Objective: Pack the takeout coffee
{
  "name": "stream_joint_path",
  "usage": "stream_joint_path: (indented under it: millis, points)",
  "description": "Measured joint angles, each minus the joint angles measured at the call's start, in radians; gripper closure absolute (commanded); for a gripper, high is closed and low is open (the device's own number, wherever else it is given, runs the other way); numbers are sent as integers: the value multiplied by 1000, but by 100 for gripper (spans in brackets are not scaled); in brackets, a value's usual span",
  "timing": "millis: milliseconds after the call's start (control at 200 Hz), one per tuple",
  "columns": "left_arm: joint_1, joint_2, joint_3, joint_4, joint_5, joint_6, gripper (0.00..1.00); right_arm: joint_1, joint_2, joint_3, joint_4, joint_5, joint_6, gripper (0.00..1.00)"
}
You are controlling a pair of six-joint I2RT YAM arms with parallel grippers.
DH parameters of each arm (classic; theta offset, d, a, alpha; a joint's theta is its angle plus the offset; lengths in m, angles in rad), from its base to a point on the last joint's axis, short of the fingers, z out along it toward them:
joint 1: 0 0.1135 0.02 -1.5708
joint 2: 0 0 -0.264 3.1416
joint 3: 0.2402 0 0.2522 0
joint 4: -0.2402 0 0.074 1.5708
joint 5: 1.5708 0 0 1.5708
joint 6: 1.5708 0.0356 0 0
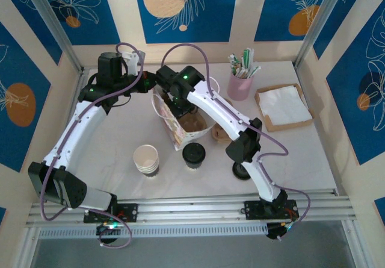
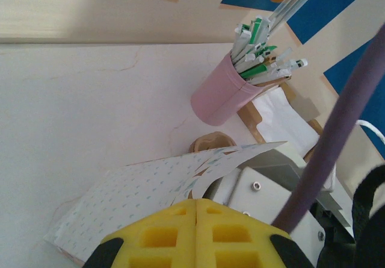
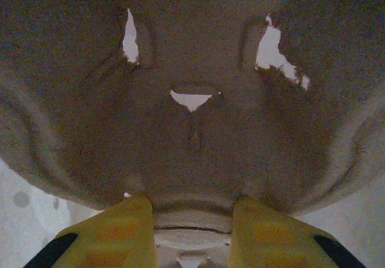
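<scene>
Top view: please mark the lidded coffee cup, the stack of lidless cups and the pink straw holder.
lidded coffee cup (image 1: 194, 153): top view, middle of its black lid.
stack of lidless cups (image 1: 146, 156): top view, open mouth of the top cup.
pink straw holder (image 1: 239, 88): top view, its pink side wall.

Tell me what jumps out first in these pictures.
Both arms meet over the patterned paper bag at mid-table: the right gripper clamps a brown pulp cup carrier in its mouth, the left gripper shut at its rim. Nearer the bases stands the takeout coffee, beside a stack of lidless cups.
</scene>
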Motion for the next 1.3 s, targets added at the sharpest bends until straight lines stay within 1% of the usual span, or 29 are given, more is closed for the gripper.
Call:
stream_joint_path:
  millis: [230, 480, 735, 1301]
  points:
    - [0, 0, -12, 16, 0, 0, 100, -16, 7, 0, 0, -28, 11, 72]
    - [0, 0, -16, 27, 0, 0, 100, -17, 52, 0, 3, -41, 14, 73]
    - [0, 0, -32, 29, -20, 0, 100, -21, 69, 0, 4, -53, 15, 72]
    - [1, -14, -100, 39, -111, 0, 100, -25, 131, 7, -8, -67, 22, 72]
